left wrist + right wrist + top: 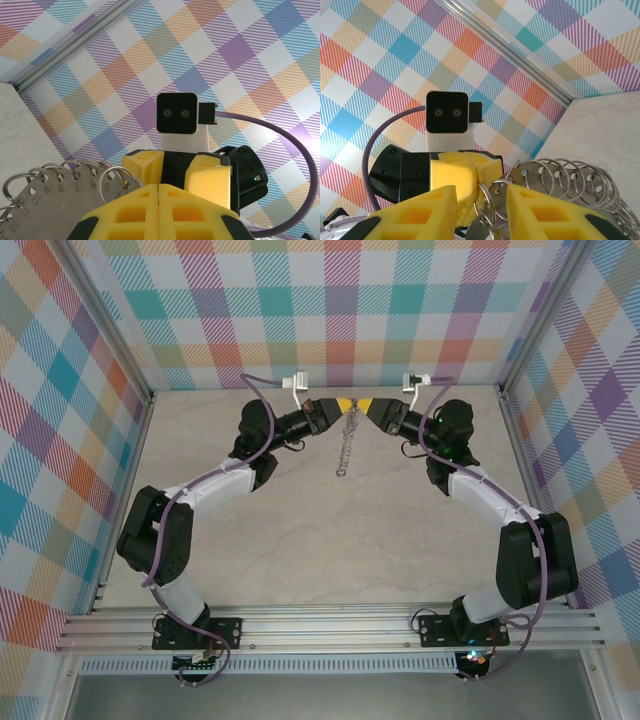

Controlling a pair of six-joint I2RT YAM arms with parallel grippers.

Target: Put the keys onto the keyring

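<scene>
**A:** Where is the keyring [344, 445] sitting?

**B:** It is hanging in the air above the far middle of the table [250, 550], between the two grippers, which are meeting tip to tip. The left gripper [159, 189] is pressing its yellow fingers flat together. Since the hoop is dangling clear of the table, the left gripper is probably pinching the keyring at its rim, though the contact itself is hiding under the fingers.

**A:** And the right gripper [480, 202]?

**B:** Its fingers [547, 215] are standing apart, with a few of the small wire loops [492, 192] sitting in the gap. As far as can be told, nothing is being squeezed there.

**A:** So what is threatening to go wrong?

**B:** The whole weight is likely hanging from one narrow pinch. A jolt or twist of the left arm could send the thin metal sliding out and dropping to the table. The hoop is also free to swing, so the right fingers may end up closing on the wrong loop, or on two at once, and bending them.

**A:** Anything else?

**B:** The grippers are working nearly touching. A slightly misjudged advance risks tip bumping tip and knocking the hoop askew. The loops are also crowding each other, so one may snag on a finger that is backing off.
</scene>
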